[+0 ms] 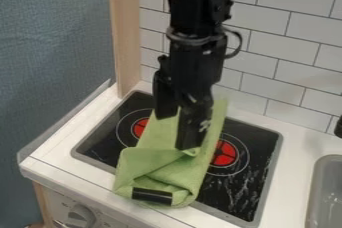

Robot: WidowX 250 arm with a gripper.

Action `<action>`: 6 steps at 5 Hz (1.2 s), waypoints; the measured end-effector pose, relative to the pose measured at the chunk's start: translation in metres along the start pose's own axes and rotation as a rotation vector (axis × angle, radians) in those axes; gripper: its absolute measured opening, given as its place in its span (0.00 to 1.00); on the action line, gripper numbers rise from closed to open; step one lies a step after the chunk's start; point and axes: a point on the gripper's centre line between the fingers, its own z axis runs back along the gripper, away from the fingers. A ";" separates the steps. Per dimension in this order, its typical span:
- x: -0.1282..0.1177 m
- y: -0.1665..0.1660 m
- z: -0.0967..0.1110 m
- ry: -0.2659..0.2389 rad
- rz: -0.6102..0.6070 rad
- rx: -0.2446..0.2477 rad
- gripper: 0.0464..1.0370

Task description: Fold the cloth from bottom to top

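The green cloth (198, 173) stretched from the stove's (100, 144) back edge past its front one, partly turned up; the fold looked begun, the top uncovered. Whether the gripper (178, 132) grasped it, I couldn't tell.

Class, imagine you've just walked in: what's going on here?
A black robot arm is working on a green cloth spread across a stove top. Its gripper is down at the cloth's middle. The near part looks bunched and partly folded over, so the fold seems unfinished.
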 end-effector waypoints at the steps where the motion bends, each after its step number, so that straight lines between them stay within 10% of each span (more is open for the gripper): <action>1: -0.009 -0.006 -0.020 -0.003 -0.180 0.001 0.96; 6: -0.012 -0.010 -0.093 0.095 -0.257 -0.103 0.96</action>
